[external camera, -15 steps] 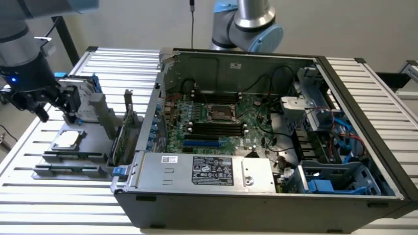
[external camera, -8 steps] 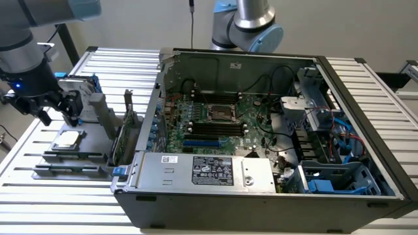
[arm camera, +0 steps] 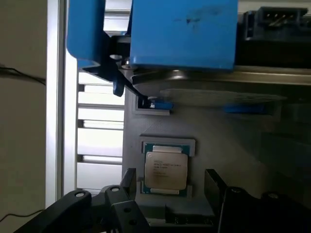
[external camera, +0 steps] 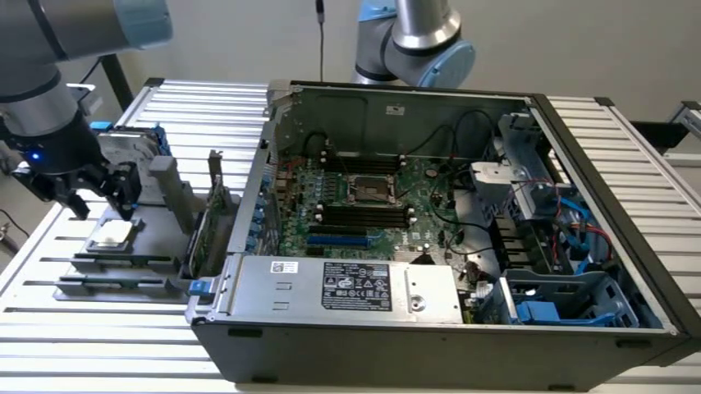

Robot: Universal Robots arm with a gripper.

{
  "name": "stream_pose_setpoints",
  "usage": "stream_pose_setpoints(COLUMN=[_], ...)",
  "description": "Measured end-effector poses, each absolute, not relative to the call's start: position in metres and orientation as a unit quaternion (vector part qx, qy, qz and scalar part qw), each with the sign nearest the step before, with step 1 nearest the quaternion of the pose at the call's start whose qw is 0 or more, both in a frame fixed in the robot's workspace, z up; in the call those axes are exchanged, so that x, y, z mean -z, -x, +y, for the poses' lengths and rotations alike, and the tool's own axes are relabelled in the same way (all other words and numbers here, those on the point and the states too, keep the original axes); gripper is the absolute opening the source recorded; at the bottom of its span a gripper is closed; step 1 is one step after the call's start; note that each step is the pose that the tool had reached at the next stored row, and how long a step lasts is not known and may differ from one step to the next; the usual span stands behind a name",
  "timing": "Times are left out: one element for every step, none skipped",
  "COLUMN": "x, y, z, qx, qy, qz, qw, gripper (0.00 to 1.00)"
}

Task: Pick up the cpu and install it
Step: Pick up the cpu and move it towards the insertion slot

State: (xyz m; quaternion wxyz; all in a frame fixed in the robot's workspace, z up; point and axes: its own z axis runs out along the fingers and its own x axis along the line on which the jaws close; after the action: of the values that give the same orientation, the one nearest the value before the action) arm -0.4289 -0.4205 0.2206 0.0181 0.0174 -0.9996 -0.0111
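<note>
The cpu [arm camera: 166,169] was silver on top with dark lettering and a green rim. The tray [external camera: 123,264] was dull grey, the hand [external camera: 104,205] black, the bench [external camera: 110,336] white and ribbed, the motherboard [external camera: 408,223] green. The hard drive [external camera: 123,149] had blue rails.

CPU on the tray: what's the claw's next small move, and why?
Probably lower straight down. The claw is open and hangs just above the cpu, which lies flat in its grey tray, lined up between the two fingers, not yet touched. Closing now would likely miss it.
</note>
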Motion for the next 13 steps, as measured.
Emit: stream_pose_setpoints(x=[-0.2186,-0.2168,-0.215,-0.2141,-0.2138,-0.2138,-0.2139,-0.2138,-0.2136,-0.2132,-0.2124,-0.2114,-0.21], y=[0.4289,0.4288,0.4288,0.4289,0.429,0.429,0.429,0.4289,0.4289,0.4289,0.4288,0.4288,0.4289], z=[-0.4215,-0.4225,-0.4232,-0.4234,-0.4234,-0.4234,-0.4235,-0.4235,-0.4235,-0.4235,-0.4235,-0.4235,-0.4235], qx=[0.011,0.011,0.011,0.011,0.011,0.011,0.011,0.011,0.011,0.011,0.011,0.011,0.011], qy=[-0.017,-0.017,-0.017,-0.017,-0.017,-0.017,-0.017,-0.017,-0.017,-0.017,-0.017,-0.017,-0.017], qz=[-1.0,-1.0,-1.0,-1.0,-1.0,-1.0,-1.0,-1.0,-1.0,-1.0,-1.0,-1.0,-1.0], qw=[0.018,0.018,0.018,0.019,0.019,0.019,0.019,0.019,0.019,0.019,0.019,0.019,0.019], gripper=[0.67,0.67,0.67,0.67,0.67,0.67,0.67,0.67,0.67,0.67,0.67,0.67,0.67])
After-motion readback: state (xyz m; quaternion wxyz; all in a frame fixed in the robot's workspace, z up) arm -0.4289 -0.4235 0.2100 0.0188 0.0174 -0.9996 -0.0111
